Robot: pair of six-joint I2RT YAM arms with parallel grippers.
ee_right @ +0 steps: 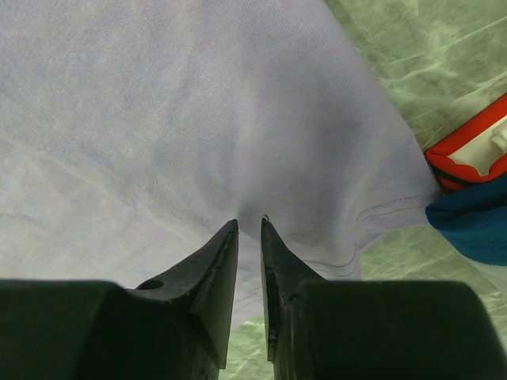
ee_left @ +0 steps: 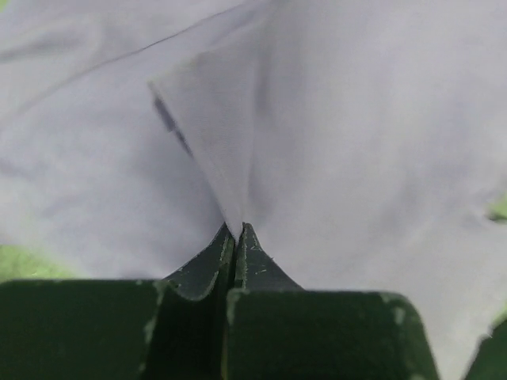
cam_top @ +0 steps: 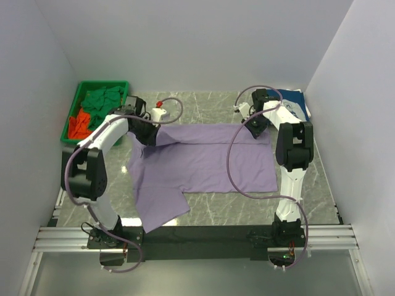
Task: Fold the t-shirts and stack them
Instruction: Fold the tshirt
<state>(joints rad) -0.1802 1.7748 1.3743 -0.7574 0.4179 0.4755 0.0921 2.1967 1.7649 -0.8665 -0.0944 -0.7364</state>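
Behind the right arm, the navy t-shirt (cam_top: 296, 102) is half hidden, its print unreadable. Far left, a green t-shirt (cam_top: 103, 98) and an orange-red t-shirt (cam_top: 79, 126) lie crumpled in the green bin (cam_top: 75, 106). The lavender t-shirt (cam_top: 203, 163) lies spread mid-surface (cam_top: 210, 105), one sleeve trailing nearward. The left gripper (ee_left: 237, 228) has its jaws pinched on a raised fold of it. The right gripper (ee_right: 249, 226) has its jaws a slit apart at the hem; whether they hold cloth, I cannot tell.

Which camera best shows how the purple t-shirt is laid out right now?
The top external view: the whole purple t-shirt shows, spread over the table. The left wrist view shows only a fold pinched in the left gripper; the right wrist view shows just one hemmed corner.
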